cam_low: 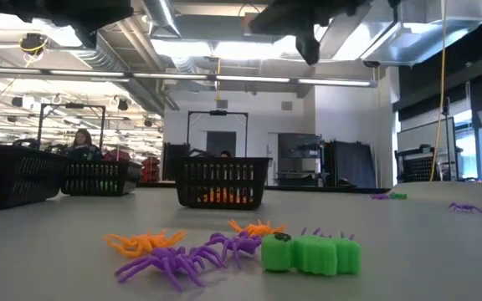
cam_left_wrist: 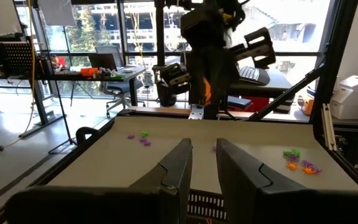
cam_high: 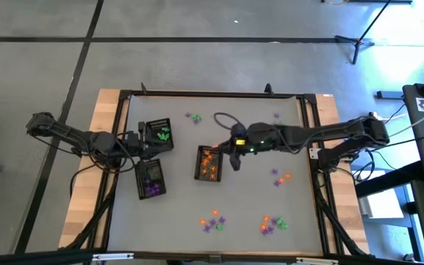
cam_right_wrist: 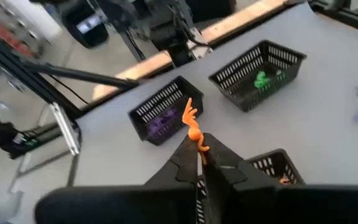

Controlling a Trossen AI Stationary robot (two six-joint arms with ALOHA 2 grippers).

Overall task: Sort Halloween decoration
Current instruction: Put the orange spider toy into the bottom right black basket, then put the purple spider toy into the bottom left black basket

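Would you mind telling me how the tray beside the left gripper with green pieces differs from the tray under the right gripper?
The green-filled tray holds only green trinkets, while the orange-filled tray holds orange ones. The green-filled tray sits at the table's left near the waiting left gripper; the orange-filled tray sits near the middle, by the right gripper, which is shut on an orange trinket. Both are black slotted rectangular trays.

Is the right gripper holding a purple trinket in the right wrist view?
No, the right gripper is shut on an orange trinket, which sticks out from between its fingertips above the black baskets.
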